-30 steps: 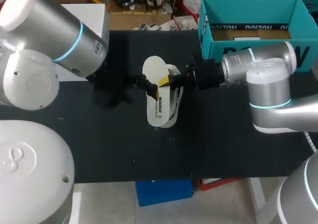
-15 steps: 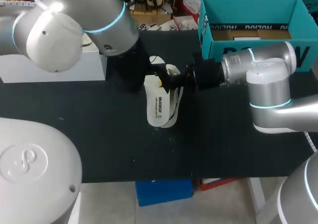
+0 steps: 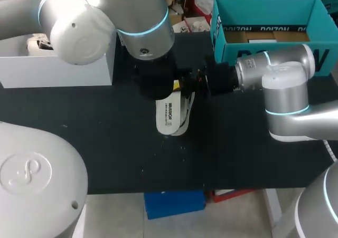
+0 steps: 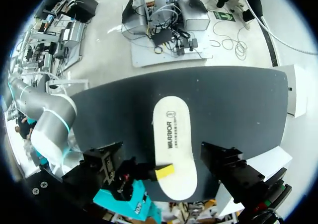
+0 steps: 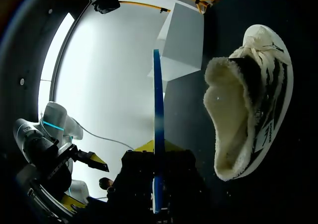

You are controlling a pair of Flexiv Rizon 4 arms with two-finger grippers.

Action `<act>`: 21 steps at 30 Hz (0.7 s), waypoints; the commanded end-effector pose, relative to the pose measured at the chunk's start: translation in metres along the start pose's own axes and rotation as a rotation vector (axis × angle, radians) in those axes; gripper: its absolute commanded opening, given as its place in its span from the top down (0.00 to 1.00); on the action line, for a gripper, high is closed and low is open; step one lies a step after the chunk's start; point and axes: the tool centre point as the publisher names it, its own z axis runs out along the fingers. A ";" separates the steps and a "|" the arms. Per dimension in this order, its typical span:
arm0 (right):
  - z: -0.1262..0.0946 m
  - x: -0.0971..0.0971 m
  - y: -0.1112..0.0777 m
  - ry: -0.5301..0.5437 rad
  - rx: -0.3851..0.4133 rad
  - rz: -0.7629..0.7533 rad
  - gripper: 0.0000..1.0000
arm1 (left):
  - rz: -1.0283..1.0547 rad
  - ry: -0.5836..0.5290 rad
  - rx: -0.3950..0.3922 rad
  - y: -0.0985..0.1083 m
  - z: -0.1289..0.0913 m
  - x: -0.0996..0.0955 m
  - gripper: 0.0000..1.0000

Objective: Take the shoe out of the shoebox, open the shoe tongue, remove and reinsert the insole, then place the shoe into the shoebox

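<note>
Centre frame, the flat white foam insole [image 3: 169, 116] is seen over the white fleece-lined shoe [image 3: 188, 107], its upper end clamped by the right gripper [image 4: 164, 171]; it is judged light and floppy, best pinched at the rim.

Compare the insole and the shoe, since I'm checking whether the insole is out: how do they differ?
The insole is thin and flat, white with print; the shoe is bulky with fleecy lining. The insole is pinched in the right gripper, out of the shoe; the shoe stands on its sole, ungripped. Both are over the black table, outside the teal shoebox.
</note>
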 end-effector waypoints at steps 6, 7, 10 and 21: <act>0.001 -0.001 0.001 0.000 0.002 0.001 1.00 | -0.042 -0.024 0.006 0.001 0.002 0.001 0.00; 0.001 -0.001 0.001 0.000 0.002 0.001 1.00 | -0.044 -0.035 0.008 0.000 0.002 0.002 0.00; 0.001 -0.001 0.001 0.000 0.002 0.001 1.00 | -0.049 -0.037 0.013 0.000 0.003 0.005 0.00; 0.001 -0.001 0.001 0.000 0.002 0.001 1.00 | -0.024 -0.016 0.045 0.029 0.012 0.002 0.00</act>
